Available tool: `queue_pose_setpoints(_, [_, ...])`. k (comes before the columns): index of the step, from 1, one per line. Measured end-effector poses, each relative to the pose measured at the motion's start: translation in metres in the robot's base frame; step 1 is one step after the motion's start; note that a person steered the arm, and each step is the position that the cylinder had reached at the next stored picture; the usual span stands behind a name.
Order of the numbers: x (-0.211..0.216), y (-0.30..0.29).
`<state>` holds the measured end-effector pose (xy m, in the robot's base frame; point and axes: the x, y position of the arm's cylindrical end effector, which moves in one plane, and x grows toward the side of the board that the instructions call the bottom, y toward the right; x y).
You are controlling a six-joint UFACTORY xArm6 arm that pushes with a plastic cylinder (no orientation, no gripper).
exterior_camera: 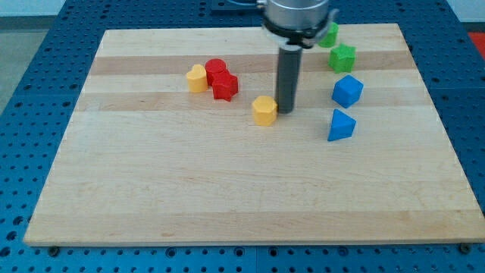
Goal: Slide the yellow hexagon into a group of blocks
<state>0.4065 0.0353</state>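
You see my tip just right of the yellow plastic hexagon block, on the wooden board.

Table: pale wood, faint lengthwise grain, darker plank bands near the view's top; blue perforated surface around it. Yellow hexagon and yellow heart-shaped block: same warm yellow. Red cylinder and red block: bright red. Two green blocks. Blue block and blue wedge-like block. Rod dark grey down to my tip.
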Motion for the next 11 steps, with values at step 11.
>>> queue_pose_setpoints(11, [0.004, -0.078])
